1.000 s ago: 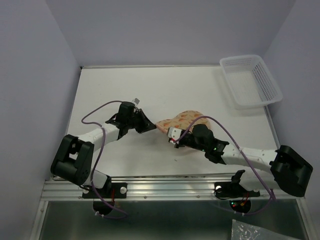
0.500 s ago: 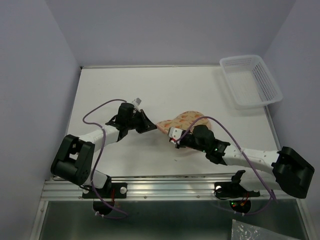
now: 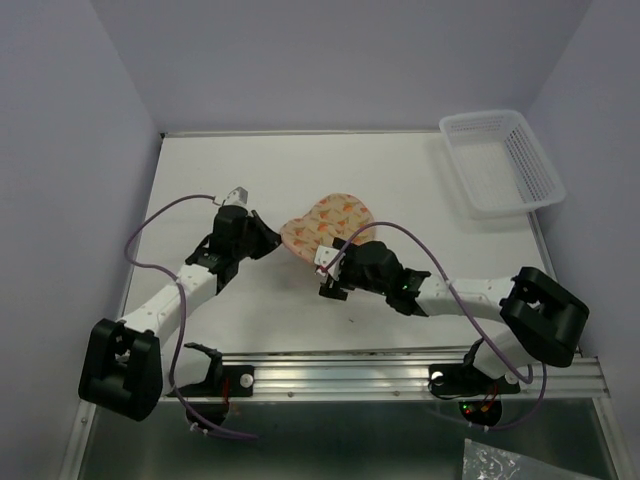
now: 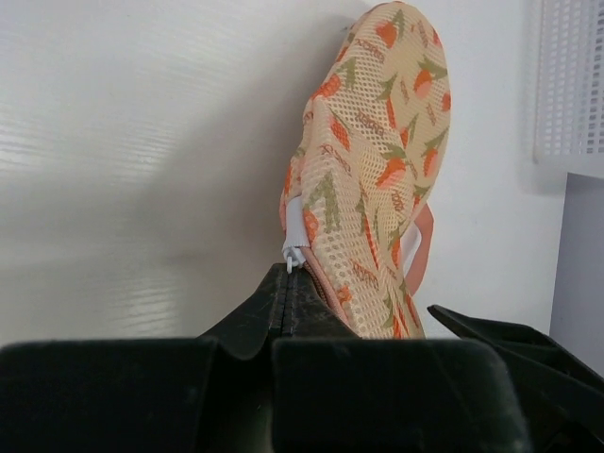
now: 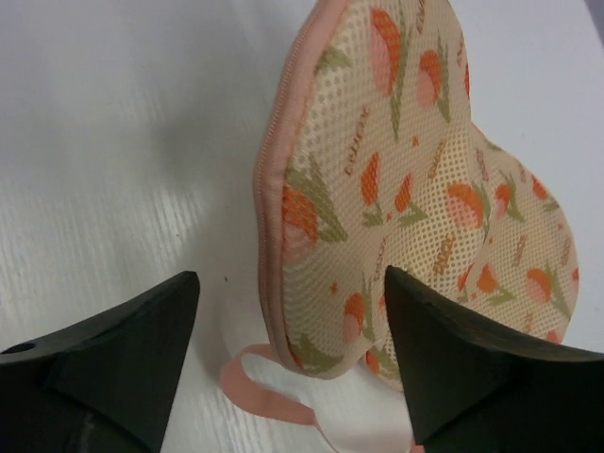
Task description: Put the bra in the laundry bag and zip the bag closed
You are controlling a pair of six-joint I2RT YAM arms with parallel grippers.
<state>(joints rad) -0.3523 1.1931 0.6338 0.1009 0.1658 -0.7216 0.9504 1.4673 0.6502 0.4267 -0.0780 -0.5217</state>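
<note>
Lilac walls [image 3: 330, 60] enclose a white counter [image 3: 400, 170], with a white lattice basket [image 3: 541, 160] at its far right corner, well apart from both arms. The laundry bag [image 3: 325, 220], cream-peach mesh printed with orange and green motifs and edged in pink, lies near the middle of the counter, between the two tools. In the left wrist view the bag [image 4: 377, 179] is tilted up on its edge, one rounded lobe pointing away from the camera. The left tool [image 4: 286, 276] reaches in from the left. Its fingers are pressed together with only a thin seam between them, and their tips meet at the white zip pull [image 4: 294, 247] on the bag's near end. The right tool [image 5: 291, 276] approaches from the near side with its fingers [image 5: 142, 330] spread wide and nothing held. The bag [image 5: 425, 217] sits ahead of the gap, and neither finger visibly touches it. From this side the pink-edged seam [image 5: 267, 189] along the bag's left edge looks closed. A pink loop [image 5: 269, 394] trails from the bag's near end onto the counter.
</note>
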